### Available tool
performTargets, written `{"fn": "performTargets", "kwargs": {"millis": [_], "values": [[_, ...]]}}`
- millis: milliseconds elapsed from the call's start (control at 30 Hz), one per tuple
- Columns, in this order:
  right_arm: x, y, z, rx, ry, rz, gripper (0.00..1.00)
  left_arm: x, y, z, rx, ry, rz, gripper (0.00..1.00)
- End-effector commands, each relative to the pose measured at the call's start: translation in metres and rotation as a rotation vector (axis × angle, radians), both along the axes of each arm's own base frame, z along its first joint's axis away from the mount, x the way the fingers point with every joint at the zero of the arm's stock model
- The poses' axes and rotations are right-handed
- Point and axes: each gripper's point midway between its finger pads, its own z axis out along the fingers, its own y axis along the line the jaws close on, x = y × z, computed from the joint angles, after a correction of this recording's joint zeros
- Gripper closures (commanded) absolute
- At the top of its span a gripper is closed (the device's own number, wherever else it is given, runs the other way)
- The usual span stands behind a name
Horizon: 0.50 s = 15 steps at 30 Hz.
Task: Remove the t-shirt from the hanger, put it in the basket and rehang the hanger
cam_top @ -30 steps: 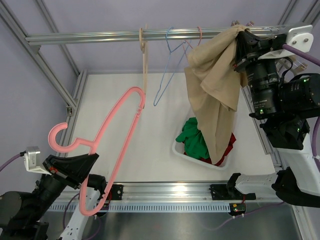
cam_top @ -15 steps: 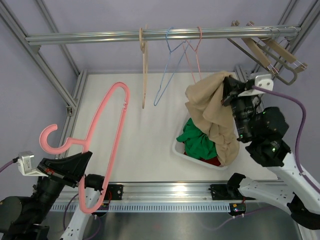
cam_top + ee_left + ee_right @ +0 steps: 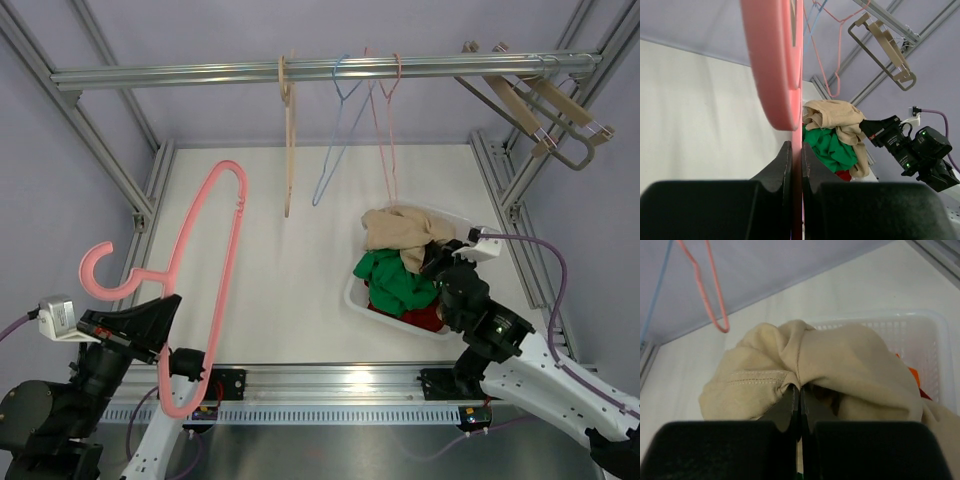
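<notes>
The beige t-shirt (image 3: pixel 400 228) (image 3: pixel 840 365) lies bunched on top of the clothes in the white basket (image 3: pixel 452 222) at the right of the table. My right gripper (image 3: pixel 440 258) (image 3: pixel 800 388) is low over the basket, shut on a fold of that t-shirt. The pink hanger (image 3: pixel 205 260) (image 3: pixel 775 60) is bare and held up over the left side of the table. My left gripper (image 3: pixel 168 340) (image 3: pixel 796 150) is shut on its shoulder, next to the hook.
Green (image 3: pixel 395 280) and red (image 3: pixel 425 318) garments fill the basket (image 3: pixel 920 340) under the t-shirt. A wooden hanger (image 3: pixel 287 140), a blue one (image 3: pixel 335 140) and a thin pink one (image 3: pixel 385 130) hang on the rail (image 3: pixel 200 74). Clip hangers (image 3: pixel 545 105) hang at the far right.
My right gripper has come down from the rail into the basket, carrying the beige t-shirt with it. The left gripper has tilted the pink hanger slightly leftward.
</notes>
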Motion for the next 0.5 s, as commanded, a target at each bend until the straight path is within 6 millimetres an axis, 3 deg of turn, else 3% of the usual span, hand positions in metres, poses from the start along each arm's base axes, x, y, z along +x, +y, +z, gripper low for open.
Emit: {"fn": "performTargets", "kwargs": {"millis": [0, 167, 233, 333, 467], "values": [[-0.002, -0.007, -0.043, 0.126, 0.132, -0.129, 1.00, 0.025, 0.010, 0.015, 0.028, -0.041, 0.079, 1.00], [-0.011, 0.001, -0.097, 0.184, 0.271, -0.141, 1.00, 0.053, 0.013, 0.013, 0.065, -0.030, 0.119, 1.00], [-0.021, -0.006, -0.117, 0.185, 0.317, -0.156, 1.00, 0.068, 0.012, 0.012, 0.083, -0.015, 0.124, 1.00], [-0.036, -0.010, -0.123, 0.258, 0.340, -0.131, 1.00, 0.085, 0.012, 0.013, 0.103, -0.008, 0.138, 1.00], [-0.049, -0.011, -0.101, 0.329, 0.293, -0.036, 0.97, 0.107, 0.008, 0.016, 0.138, 0.004, 0.133, 1.00]]}}
